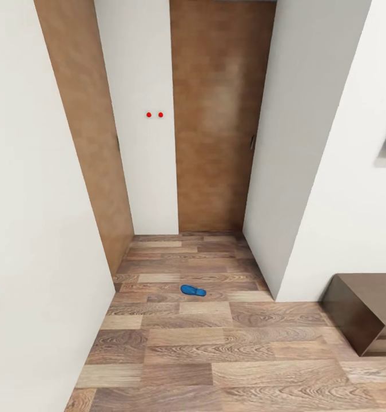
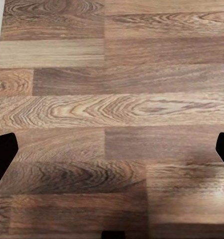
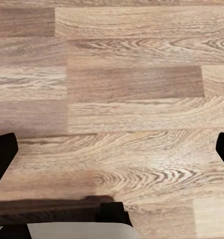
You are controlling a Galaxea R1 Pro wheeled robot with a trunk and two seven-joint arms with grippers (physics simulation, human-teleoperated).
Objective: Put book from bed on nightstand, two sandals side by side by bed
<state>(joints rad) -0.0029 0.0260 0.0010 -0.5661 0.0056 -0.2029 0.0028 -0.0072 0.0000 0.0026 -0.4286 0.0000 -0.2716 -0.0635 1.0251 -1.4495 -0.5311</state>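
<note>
White walls flank wood-plank floor [image 1: 215, 343] where one blue sandal [image 1: 193, 290] lies before a tan door [image 1: 215, 114]; both jaws spread wide

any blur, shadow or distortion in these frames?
Head view: sharp, wide-angle walls lean outward; sandal small but crisp on the floor. Left wrist view: soft planks, faint dark shadow patch lower down; left end effector fingertips dark at both edges. Right wrist view: slightly soft, shadow band near the bottom.
</note>
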